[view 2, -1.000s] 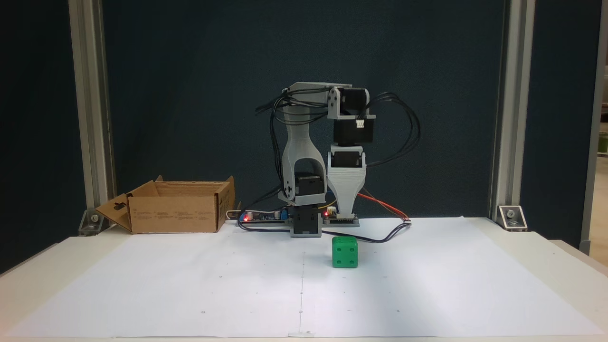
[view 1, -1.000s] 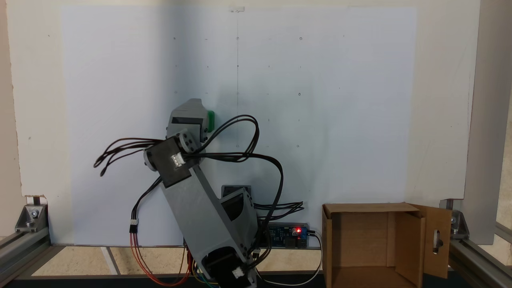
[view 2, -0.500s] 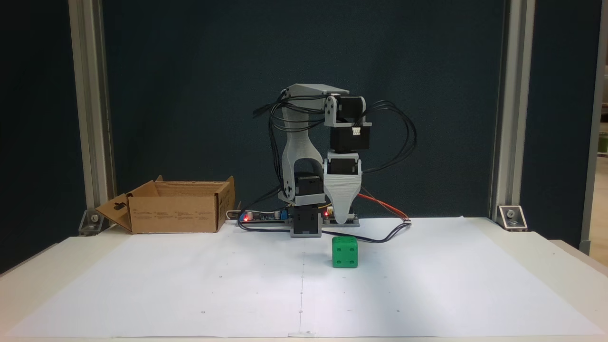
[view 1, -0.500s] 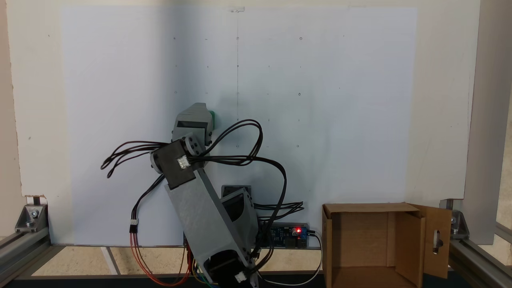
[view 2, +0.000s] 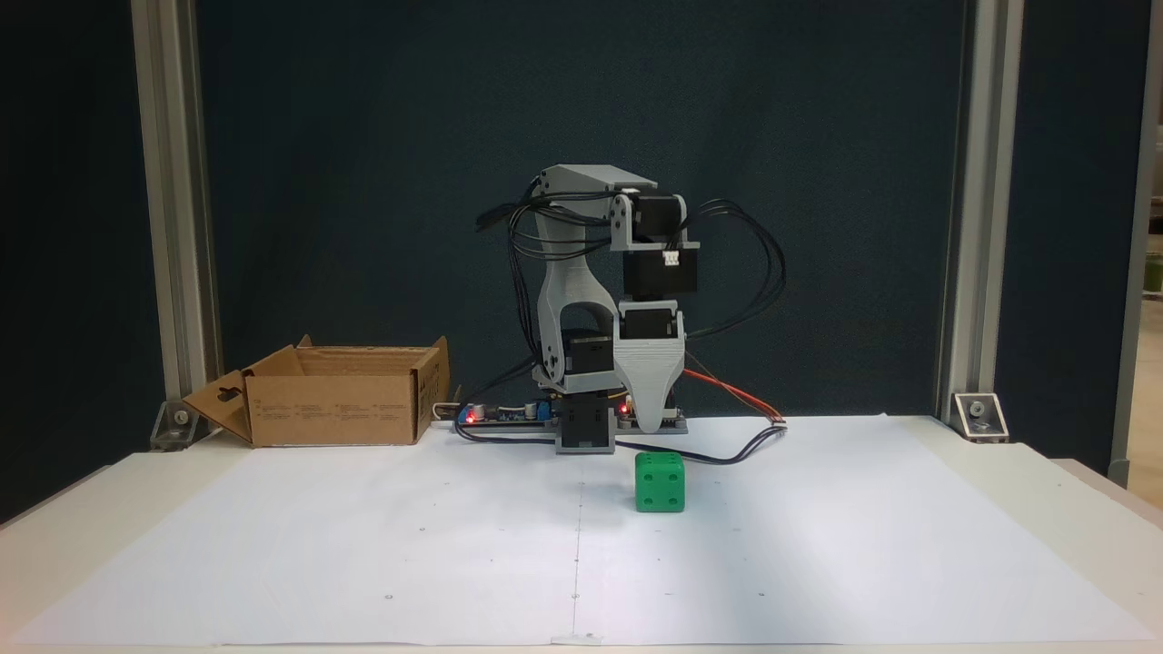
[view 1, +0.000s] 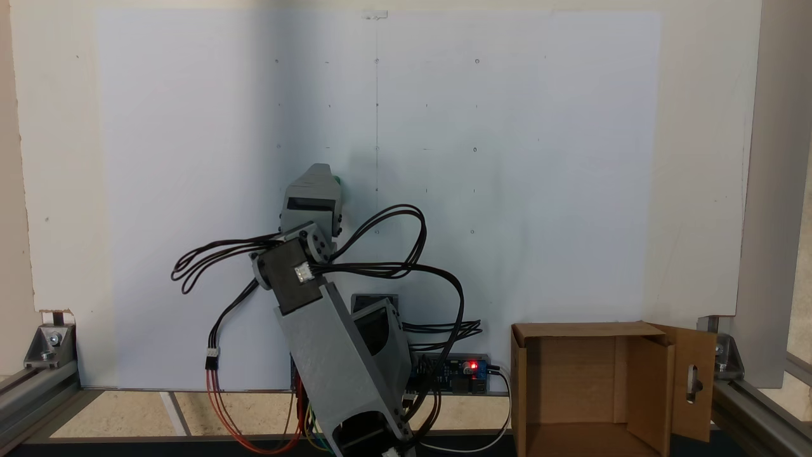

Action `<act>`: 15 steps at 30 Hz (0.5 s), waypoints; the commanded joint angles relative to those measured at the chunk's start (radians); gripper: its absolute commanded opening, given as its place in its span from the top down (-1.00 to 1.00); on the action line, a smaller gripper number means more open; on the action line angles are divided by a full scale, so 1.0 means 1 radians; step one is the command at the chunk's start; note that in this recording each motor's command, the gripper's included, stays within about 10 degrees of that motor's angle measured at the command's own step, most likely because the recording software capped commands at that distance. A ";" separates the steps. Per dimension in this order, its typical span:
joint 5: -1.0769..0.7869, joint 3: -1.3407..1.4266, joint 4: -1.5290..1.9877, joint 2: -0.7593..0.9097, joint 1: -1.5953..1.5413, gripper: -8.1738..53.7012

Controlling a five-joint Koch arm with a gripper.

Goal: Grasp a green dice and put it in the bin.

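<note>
The green dice [view 2: 660, 482] rests on the white paper just in front of the arm's base, a four-pip face toward that fixed view. My gripper [view 2: 649, 424] slants down and forward, its tip a little above and behind the dice. Only one tapered grey jaw shows there, so I cannot tell how the jaws stand. From above, the gripper [view 1: 315, 183] covers nearly all of the dice [view 1: 337, 181], leaving a green sliver at its right edge. The bin [view 2: 336, 413], a brown cardboard box with its top open, stands left of the base. Seen from above, the bin [view 1: 583, 329] is at bottom right.
Black cables [view 2: 754, 272] loop off the arm to its right. A controller board with a red light [view 1: 471, 366] lies between base and bin. Aluminium frame posts [view 2: 173, 209] stand at the table's corners. One bin flap [view 1: 693, 381] with a slot hangs outward.
The arm has swung and lowered: from above, the gripper slid right over the dice, hiding more of it. In the front view the wrist dropped and shifted left. The dice has not moved.
</note>
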 commanded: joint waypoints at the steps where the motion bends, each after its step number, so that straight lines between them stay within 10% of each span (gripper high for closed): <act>1: 0.060 -0.005 -0.046 0.026 0.008 -0.66; 15: 0.060 0.034 -0.129 -0.023 0.008 -0.66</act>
